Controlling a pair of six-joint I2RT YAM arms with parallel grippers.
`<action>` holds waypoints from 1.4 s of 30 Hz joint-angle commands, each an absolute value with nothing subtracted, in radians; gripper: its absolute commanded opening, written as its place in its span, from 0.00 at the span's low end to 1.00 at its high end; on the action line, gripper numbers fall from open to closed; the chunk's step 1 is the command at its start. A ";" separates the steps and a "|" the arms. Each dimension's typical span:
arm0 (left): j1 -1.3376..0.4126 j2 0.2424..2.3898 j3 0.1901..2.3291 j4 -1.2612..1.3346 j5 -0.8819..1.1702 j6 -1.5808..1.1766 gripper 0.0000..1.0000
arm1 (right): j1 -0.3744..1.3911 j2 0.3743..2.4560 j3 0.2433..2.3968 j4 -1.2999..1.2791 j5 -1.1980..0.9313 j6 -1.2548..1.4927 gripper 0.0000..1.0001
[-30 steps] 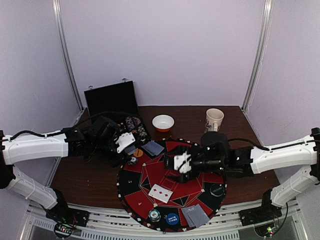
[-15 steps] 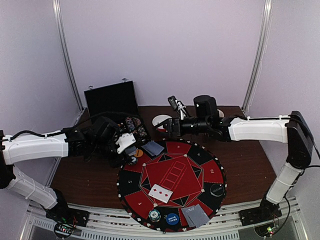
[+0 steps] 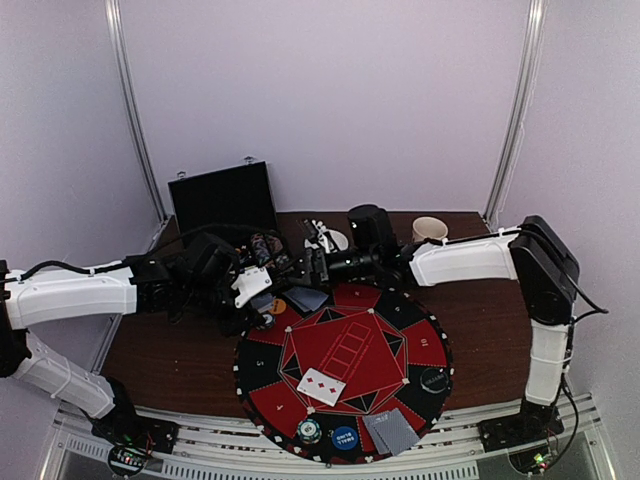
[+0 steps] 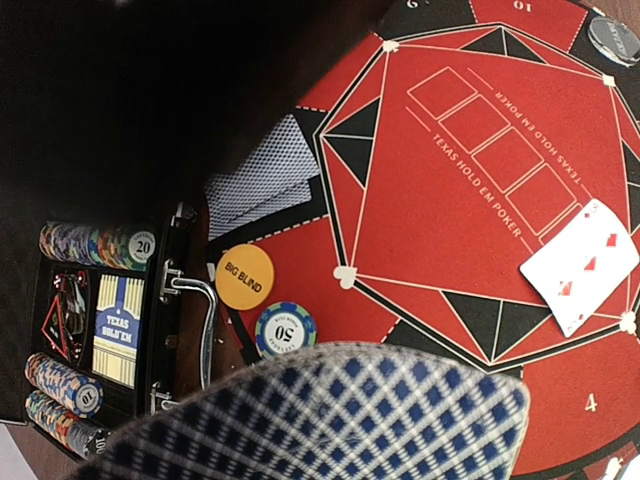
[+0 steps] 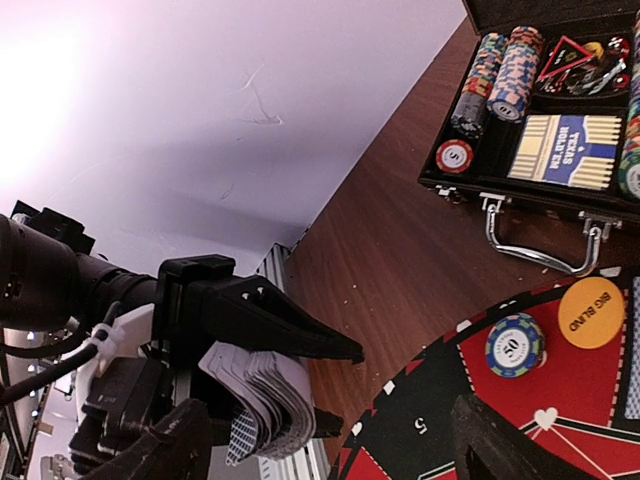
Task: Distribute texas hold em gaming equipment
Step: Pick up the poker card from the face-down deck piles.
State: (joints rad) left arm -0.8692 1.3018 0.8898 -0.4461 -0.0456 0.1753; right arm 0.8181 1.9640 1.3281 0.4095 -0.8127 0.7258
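My left gripper [image 3: 250,288] is shut on a deck of grey-blue-backed cards [image 4: 330,420] at the mat's left edge; the right wrist view shows the deck [image 5: 260,385] clamped between its fingers. My right gripper [image 3: 318,238] is open and empty, reaching left over the table behind the mat, near the briefcase. On the mat lie face-down cards [image 3: 306,297], face-up red-pipped cards [image 3: 322,385] and more face-down cards [image 3: 390,432]. An orange disc [image 3: 277,306] and a blue-green chip [image 3: 264,321] lie by the left gripper. Another chip [image 3: 309,431] and a blue disc lie along the mat's near rim, and a black disc at its right rim.
The round red-and-black mat [image 3: 420,330] covers the table's middle. The open black briefcase [image 3: 225,200], holding chip stacks and a card box [image 5: 568,150], stands at the back left. A white bowl [image 3: 338,240] is mostly hidden behind my right gripper. A cup [image 3: 430,228] stands at the back right.
My right arm has swung from above the mat's centre to the back left, past the bowl toward the briefcase. The left arm and its deck have not moved.
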 commanded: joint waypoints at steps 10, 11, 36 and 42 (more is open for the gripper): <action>-0.862 1.299 0.891 -0.418 -0.025 0.191 0.45 | 0.857 2.092 1.470 0.437 -0.885 0.760 0.81; -0.862 1.299 0.891 -0.418 -0.025 0.191 0.45 | 0.860 2.098 1.473 0.434 -0.875 0.759 0.81; -0.862 1.309 0.894 -0.440 0.011 0.181 0.44 | 0.838 2.048 1.345 0.592 -0.975 0.774 0.77; -0.862 1.313 0.893 -0.442 0.022 0.181 0.44 | 0.832 2.052 1.307 0.773 -1.008 0.876 0.78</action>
State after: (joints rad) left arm -0.8654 1.3048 0.8898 -0.4793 0.0010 0.1776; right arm 0.8352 2.0983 1.3380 0.5991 -0.9619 0.7948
